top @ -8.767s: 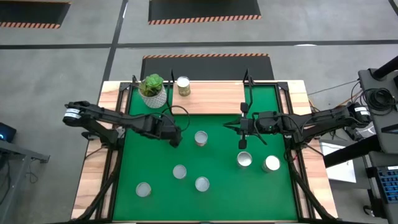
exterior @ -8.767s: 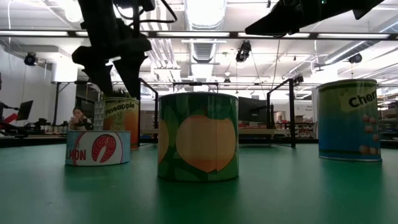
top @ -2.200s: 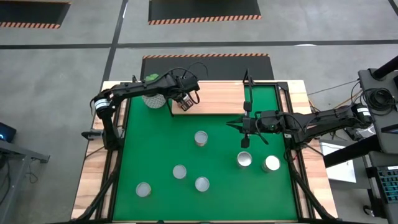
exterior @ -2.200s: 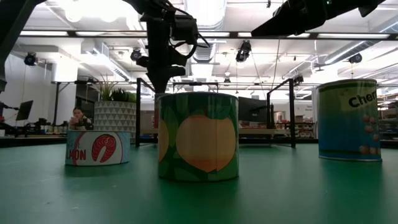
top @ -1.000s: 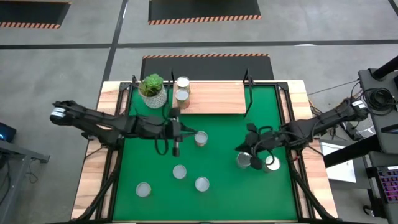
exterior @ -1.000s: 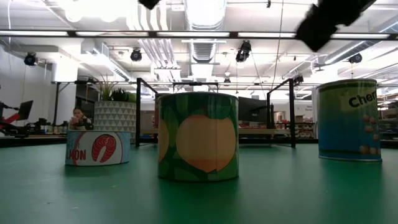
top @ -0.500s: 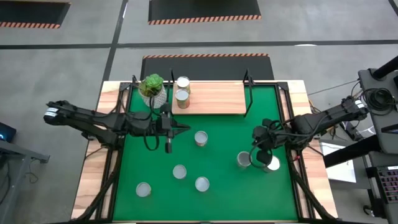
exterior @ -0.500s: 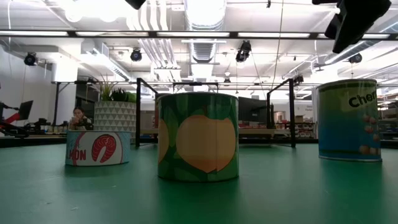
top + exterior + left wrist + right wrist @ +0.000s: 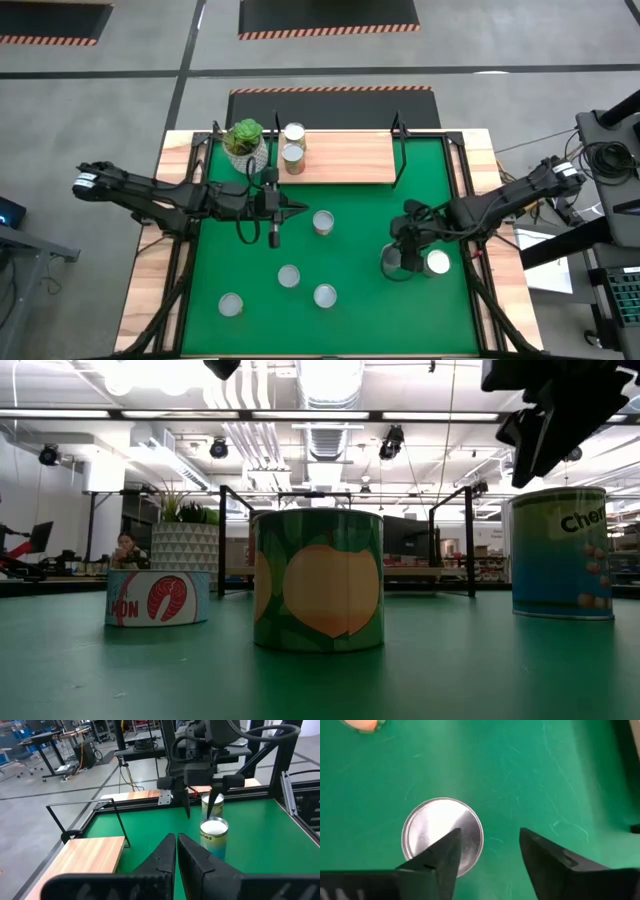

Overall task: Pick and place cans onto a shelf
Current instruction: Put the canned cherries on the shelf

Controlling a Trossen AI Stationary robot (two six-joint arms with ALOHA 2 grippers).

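Note:
Two cans (image 9: 293,143) stand on the light-wood shelf (image 9: 345,158) at the far edge. Several more cans stand upright on the green mat, among them one at the middle (image 9: 323,222) and a pair at the right (image 9: 392,260), (image 9: 437,263). My right gripper (image 9: 403,250) hangs open and tipped down over that pair. In its wrist view (image 9: 490,847) one finger covers part of a silver can top (image 9: 440,832), clear of it. My left gripper (image 9: 298,208) is shut and level above the mat, left of the middle can, and holds nothing (image 9: 176,845).
A white pot with a green plant (image 9: 245,143) stands at the shelf's left end. Black posts (image 9: 398,150) rise at the shelf's ends. Three cans (image 9: 289,276), (image 9: 325,295), (image 9: 231,305) stand toward the mat's near edge.
My right gripper has tipped from a shallow slant to pointing steeply down over the two cans at the right, sinking a little, and its fingers have parted. One can has moved onto the shelf.

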